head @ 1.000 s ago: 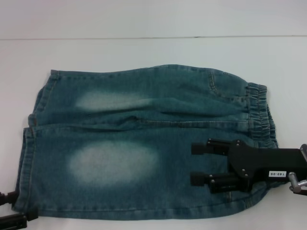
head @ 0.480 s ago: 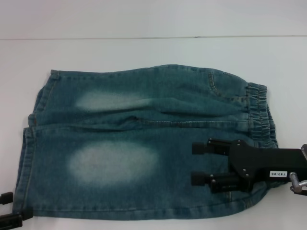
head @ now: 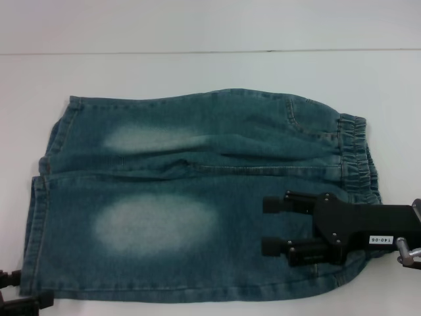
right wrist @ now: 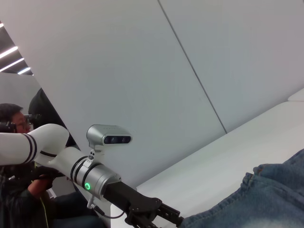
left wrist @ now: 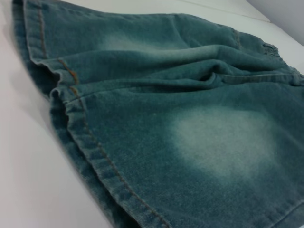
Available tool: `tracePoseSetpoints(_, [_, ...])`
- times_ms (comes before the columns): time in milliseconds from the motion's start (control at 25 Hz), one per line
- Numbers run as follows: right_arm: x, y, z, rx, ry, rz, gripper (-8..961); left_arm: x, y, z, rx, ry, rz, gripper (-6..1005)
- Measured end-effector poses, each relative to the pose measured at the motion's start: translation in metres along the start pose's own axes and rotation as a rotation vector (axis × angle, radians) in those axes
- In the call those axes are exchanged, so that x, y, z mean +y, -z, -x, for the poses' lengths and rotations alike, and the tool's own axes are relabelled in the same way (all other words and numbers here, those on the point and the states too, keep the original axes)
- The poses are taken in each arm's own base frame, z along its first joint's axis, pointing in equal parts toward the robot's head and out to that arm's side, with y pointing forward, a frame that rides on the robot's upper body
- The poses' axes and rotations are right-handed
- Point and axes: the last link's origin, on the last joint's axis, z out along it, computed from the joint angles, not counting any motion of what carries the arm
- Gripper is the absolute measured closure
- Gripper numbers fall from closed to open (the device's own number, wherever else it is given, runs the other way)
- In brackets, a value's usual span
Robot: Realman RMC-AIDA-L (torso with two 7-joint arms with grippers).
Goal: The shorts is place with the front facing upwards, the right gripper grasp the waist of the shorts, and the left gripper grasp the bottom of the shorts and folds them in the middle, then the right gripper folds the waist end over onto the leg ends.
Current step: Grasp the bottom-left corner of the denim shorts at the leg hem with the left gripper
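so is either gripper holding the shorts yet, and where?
Nothing is held. The right gripper hovers open over the shorts near the waist; the left gripper sits by the leg hem corner.

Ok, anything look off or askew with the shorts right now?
Mostly fine: the shorts lie front up, undamaged. Only oddity is a bunched ridge of fabric between the legs, so they aren't flat. Right gripper is open over the waist end.

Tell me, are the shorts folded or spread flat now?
Spread flat, not folded: the shorts show both legs side by side, waist at one end, hems at the other.
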Motion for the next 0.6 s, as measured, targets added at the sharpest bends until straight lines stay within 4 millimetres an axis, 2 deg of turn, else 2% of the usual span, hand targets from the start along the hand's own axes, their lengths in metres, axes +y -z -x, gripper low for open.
tracePoseSetpoints(600, [-0.0011, -0.0014, 0.0023, 0.001, 0.006, 0.001, 6, 0.0025, -0.0034, -0.0071, 0.024, -0.015, 0.028, 100])
